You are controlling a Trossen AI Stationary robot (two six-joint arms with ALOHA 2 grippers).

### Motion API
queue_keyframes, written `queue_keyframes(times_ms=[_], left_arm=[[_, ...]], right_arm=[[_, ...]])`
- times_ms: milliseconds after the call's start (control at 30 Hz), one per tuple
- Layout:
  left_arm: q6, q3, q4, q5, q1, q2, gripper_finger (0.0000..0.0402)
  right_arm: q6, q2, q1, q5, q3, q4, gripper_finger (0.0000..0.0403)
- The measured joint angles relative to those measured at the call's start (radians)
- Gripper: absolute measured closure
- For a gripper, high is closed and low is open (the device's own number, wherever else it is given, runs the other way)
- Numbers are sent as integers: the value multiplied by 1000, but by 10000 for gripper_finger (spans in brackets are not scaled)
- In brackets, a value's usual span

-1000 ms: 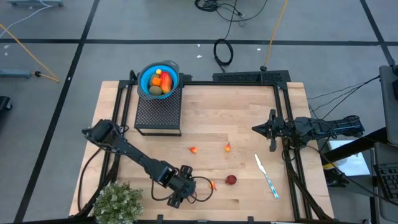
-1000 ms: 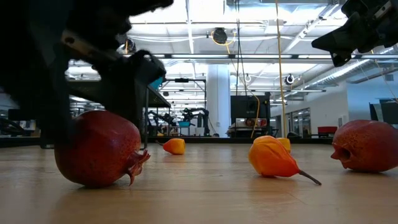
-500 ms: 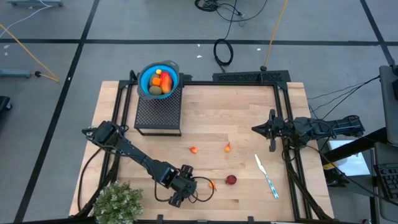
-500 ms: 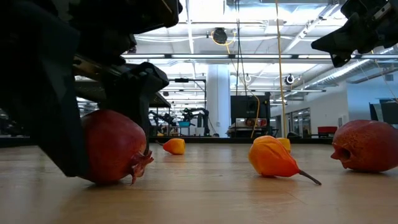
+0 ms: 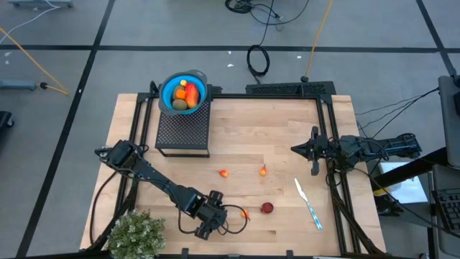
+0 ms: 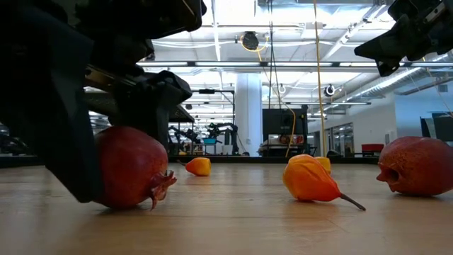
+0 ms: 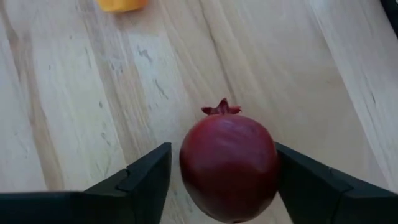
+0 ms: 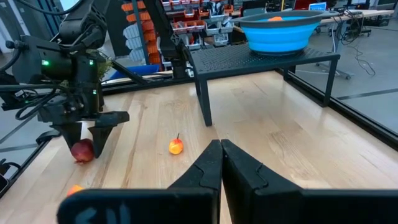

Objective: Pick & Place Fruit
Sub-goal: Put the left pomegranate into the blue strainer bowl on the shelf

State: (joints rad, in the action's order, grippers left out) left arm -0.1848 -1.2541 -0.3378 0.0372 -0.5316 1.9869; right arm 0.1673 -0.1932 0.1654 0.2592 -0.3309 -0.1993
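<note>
Grey flooring surrounds a light wooden table [image 5: 273, 137] framed in black rails. At the table's far left a black mesh stand [image 5: 183, 129] carries a blue bowl [image 5: 167, 93] containing a red-orange oblong [image 5: 192, 93], an olive-brown oval [image 5: 179, 105] and small orange pieces.

On the near part of the table the left gripper [image 7: 224, 180] is lowered to the surface, its fingers [image 7: 146, 177] standing wide on either side of a dark red ball [image 7: 229, 167]. Narrow gaps show between fingers and fruit, and the ball rests on the wood; no grip is evident. An orange bit [image 5: 246, 214] lies just beside this gripper. A second dark red ball [image 5: 267, 208] sits near, toward the right. Two further orange bits [image 5: 223, 173] [image 5: 264, 170] lie near mid-table.

A slim white and blue utensil [image 5: 307, 203] lies at the right side. A bushy green plant [image 5: 134, 234] occupies the near left corner.

The right gripper [image 8: 221, 152] is raised over the table's right edge, fingers pressed together, holding nothing.
</note>
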Motion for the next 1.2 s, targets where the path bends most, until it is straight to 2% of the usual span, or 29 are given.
queue_keyframes(times_ms=[167, 300, 600, 933, 1033, 1200], left_arm=[[-1, 0, 0, -8, 0, 0, 196], [-1, 0, 5, -10, 0, -4, 217], [-40, 0, 6, 42, 35, -92, 212], [-186, 0, 22, 77, 113, -288, 216], [-230, 0, 87, 77, 134, -352, 217], [-230, 0, 306, 70, 147, -433, 217]], right_arm=[[0, 0, 0, 0, 0, 0, 403], [0, 0, 0, 0, 0, 0, 403], [0, 0, 0, 0, 0, 0, 403], [0, 0, 0, 0, 0, 0, 403], [0, 0, 0, 0, 0, 0, 403], [2, 0, 0, 0, 0, 1, 403]])
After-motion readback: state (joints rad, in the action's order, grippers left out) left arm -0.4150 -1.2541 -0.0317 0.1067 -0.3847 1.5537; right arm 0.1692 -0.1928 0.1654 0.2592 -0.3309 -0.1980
